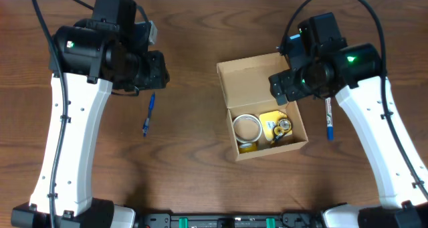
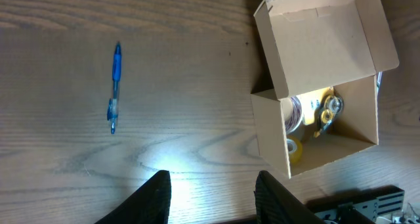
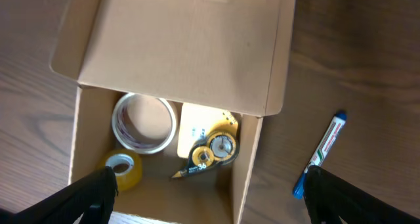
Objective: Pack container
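Observation:
The container (image 1: 249,79), a tan cardboard box, stands at mid-table with its flap lid folded back open. Inside lie a clear tape roll (image 3: 144,122), a small yellow tape roll (image 3: 123,170) and a yellow correction-tape dispenser (image 3: 213,148). My right gripper (image 3: 213,198) hovers over the box's far end, open wide and empty. One of its fingers (image 3: 92,194) is above the box's right part; the other is beyond the right wall. My left gripper (image 2: 213,201) stands open and empty over bare wood, left of the container (image 2: 269,129).
A blue pen (image 1: 147,114) lies on the table left of the box, also visible in the left wrist view (image 2: 115,86). A white marker with a blue cap (image 1: 328,119) lies just right of the box, close to my right finger (image 3: 325,152).

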Controlling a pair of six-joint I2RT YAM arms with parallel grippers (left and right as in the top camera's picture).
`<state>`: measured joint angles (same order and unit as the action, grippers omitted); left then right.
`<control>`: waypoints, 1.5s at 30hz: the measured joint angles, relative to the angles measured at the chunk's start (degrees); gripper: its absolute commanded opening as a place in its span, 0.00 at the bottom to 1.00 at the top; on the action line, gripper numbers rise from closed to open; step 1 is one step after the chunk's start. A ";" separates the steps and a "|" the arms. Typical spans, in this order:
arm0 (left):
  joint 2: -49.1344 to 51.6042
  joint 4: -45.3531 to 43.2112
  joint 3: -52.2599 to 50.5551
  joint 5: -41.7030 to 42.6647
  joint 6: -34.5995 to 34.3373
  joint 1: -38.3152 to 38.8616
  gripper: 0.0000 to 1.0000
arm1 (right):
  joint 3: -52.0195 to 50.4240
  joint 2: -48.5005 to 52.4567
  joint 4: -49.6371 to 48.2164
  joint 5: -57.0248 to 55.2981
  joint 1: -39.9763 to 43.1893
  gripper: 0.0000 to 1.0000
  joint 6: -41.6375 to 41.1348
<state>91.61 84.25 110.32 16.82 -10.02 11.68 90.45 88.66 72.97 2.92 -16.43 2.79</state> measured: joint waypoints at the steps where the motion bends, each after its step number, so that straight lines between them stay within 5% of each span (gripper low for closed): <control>1: 0.00 0.04 0.00 0.00 0.00 0.00 0.43 | -0.50 0.00 -0.11 -0.07 0.00 0.87 0.00; 5: 0.00 0.17 0.00 0.00 0.00 0.00 0.43 | -3.78 0.00 0.26 0.31 0.00 0.80 0.00; 7: 0.00 0.24 0.00 0.00 0.00 0.00 0.43 | -5.99 0.00 0.02 0.72 -0.04 0.60 -0.04; 9: 0.00 0.26 0.00 0.00 0.00 0.00 0.42 | -7.43 0.00 -0.22 1.44 -0.07 0.50 -0.57; 34: 0.00 0.39 0.00 -0.02 0.00 0.00 0.42 | -26.23 0.00 -6.91 7.93 -15.78 0.37 -5.38; 45: 0.00 0.39 0.00 -0.02 0.00 0.00 0.42 | -27.96 0.00 -10.73 9.97 -17.59 0.42 -6.51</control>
<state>91.61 84.64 110.32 16.80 -10.02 11.68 62.50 88.66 62.24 12.88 -34.02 -3.73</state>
